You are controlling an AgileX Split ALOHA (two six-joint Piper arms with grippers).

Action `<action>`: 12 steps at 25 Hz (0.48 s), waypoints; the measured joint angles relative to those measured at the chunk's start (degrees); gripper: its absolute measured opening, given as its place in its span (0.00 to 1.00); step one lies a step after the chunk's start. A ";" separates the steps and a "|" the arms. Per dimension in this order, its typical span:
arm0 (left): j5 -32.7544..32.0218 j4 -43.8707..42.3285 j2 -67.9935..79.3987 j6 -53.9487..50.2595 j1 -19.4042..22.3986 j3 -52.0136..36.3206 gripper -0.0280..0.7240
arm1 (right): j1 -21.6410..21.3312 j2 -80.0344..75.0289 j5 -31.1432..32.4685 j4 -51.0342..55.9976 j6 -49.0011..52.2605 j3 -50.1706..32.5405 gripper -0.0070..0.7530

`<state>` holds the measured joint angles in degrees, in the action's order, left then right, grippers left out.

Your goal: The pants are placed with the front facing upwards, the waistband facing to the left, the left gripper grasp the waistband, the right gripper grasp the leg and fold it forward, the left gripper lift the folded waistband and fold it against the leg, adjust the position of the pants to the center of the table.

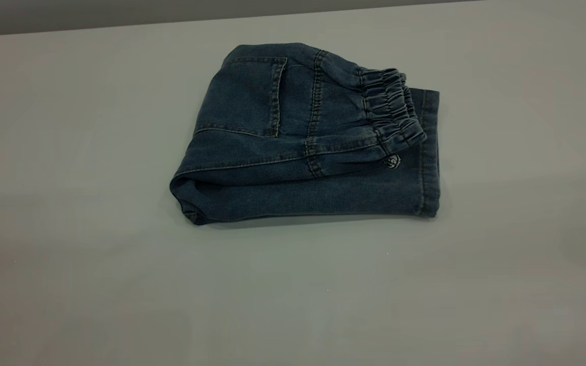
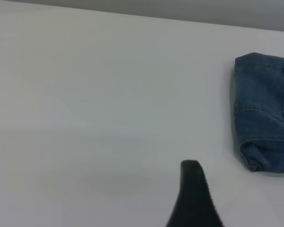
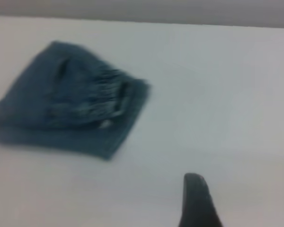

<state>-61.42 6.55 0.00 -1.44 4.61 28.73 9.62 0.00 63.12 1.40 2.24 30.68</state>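
The blue denim pants [image 1: 303, 137] lie folded in a compact bundle near the middle of the table [image 1: 69, 229], a little toward its far side. Their gathered waistband [image 1: 392, 109] rests on top at the right, over the leg [image 1: 428, 152] and its stitched hem. A back pocket [image 1: 252, 96] faces up. Neither gripper appears in the exterior view. Only a black tip of the left gripper [image 2: 194, 189] shows in the left wrist view, over bare table and well apart from the pants [image 2: 265, 111]. The right gripper [image 3: 195, 198] shows the same way, clear of the pants [image 3: 71, 97].
The table's far edge [image 1: 171, 23] runs behind the pants, with a grey wall beyond it. Bare white-grey surface surrounds the bundle on every side.
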 joint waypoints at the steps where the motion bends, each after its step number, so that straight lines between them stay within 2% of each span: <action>1: 0.00 0.00 0.00 0.00 -0.51 0.00 0.63 | -2.07 0.00 0.00 0.00 0.06 0.00 0.49; 4: 0.00 0.06 0.00 0.05 -3.20 0.00 0.63 | -5.54 0.00 0.00 0.00 0.06 0.00 0.49; 6: 0.00 0.06 0.00 0.05 -4.74 0.00 0.63 | -5.69 0.00 0.00 0.00 0.06 0.00 0.49; 12: -0.03 0.06 0.00 0.10 -4.72 0.00 0.63 | -5.63 0.00 0.00 0.00 0.00 0.00 0.49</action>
<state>-61.45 6.61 0.00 -1.34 -0.11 28.73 3.99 0.00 63.12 1.40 2.24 30.68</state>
